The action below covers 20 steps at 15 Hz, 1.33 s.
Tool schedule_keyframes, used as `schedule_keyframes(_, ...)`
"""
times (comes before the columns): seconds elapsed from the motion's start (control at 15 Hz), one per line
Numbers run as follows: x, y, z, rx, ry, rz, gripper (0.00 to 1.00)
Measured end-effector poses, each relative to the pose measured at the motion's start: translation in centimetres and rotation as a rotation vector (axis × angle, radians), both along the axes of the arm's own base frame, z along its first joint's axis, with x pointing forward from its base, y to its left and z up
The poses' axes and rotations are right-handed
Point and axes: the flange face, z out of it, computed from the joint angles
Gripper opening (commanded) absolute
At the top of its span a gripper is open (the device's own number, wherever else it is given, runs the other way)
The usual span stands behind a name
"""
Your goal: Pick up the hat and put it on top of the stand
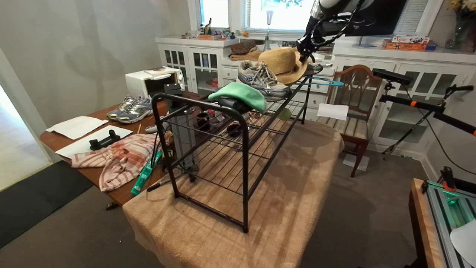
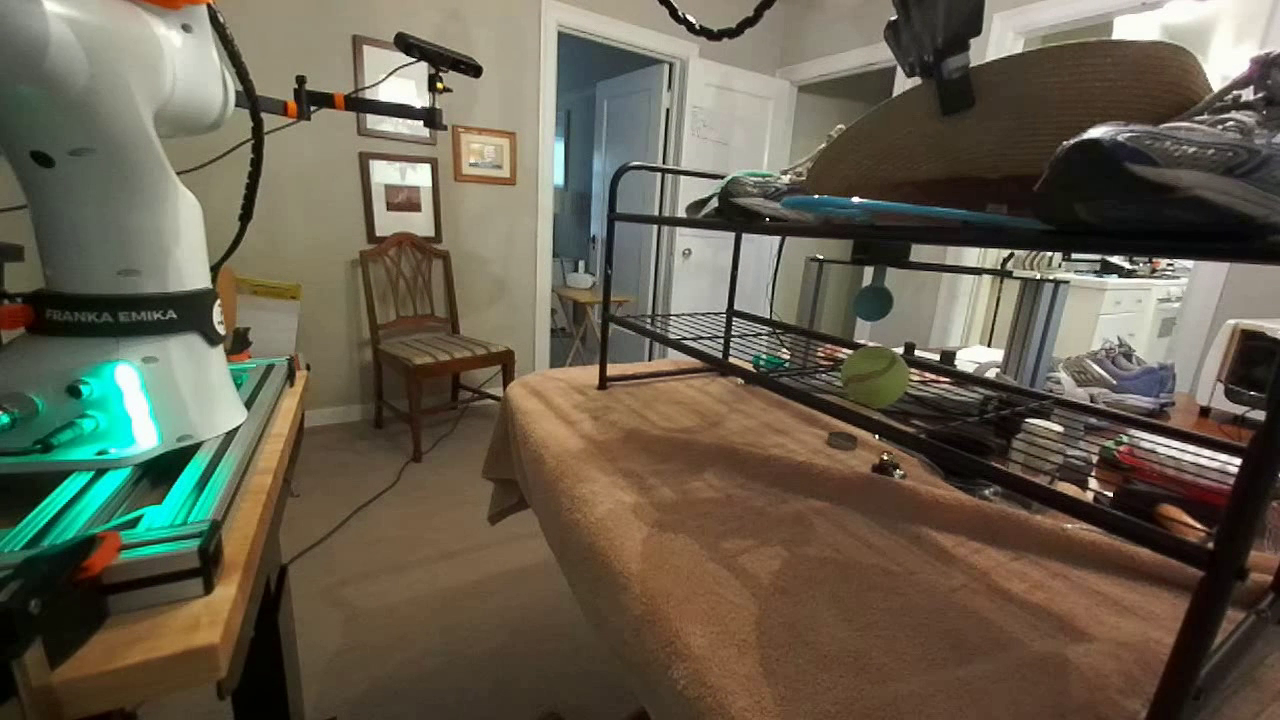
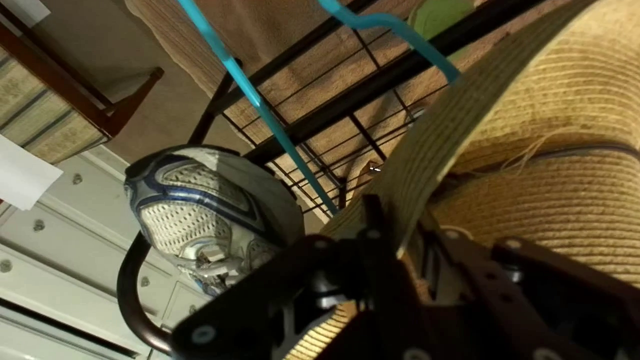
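Observation:
The hat, tan straw with a wide brim, sits tilted among shoes on top of the stand. It also shows in an exterior view and in the wrist view. The stand is a black metal rack with wire tiers; its bars show in an exterior view and in the wrist view. My gripper has its fingers close together on either side of the brim. In the exterior views the gripper is at the brim's raised edge, one finger against its outer face.
Grey-blue shoes stand beside the hat, one near my gripper. A green rounded item lies at the near end. A teal hanger sticks out past the rail. A tennis ball is at the lower tier.

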Motion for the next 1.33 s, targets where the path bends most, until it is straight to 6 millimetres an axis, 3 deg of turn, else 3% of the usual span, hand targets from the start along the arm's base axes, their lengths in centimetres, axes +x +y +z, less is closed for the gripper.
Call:
schedule_keyframes(0.13, 0.4, 0.3, 1.9, -0.016, -0.031, 0.009, 0.66)
schedule_keyframes(0.4, 0.0, 3.1, 9.3, -0.065, -0.141, 0.078, 0.96)
schedule_keyframes(0.47, -0.4, 4.0, 11.0, -0.073, -0.156, 0.12, 0.99)
schedule_keyframes(0.8, -4.0, 7.8, 16.9, -0.043, -0.133, 0.323, 1.0)
schedule_keyframes(1.33, -9.7, 11.2, 20.7, 0.064, -0.009, 0.47, 1.0)
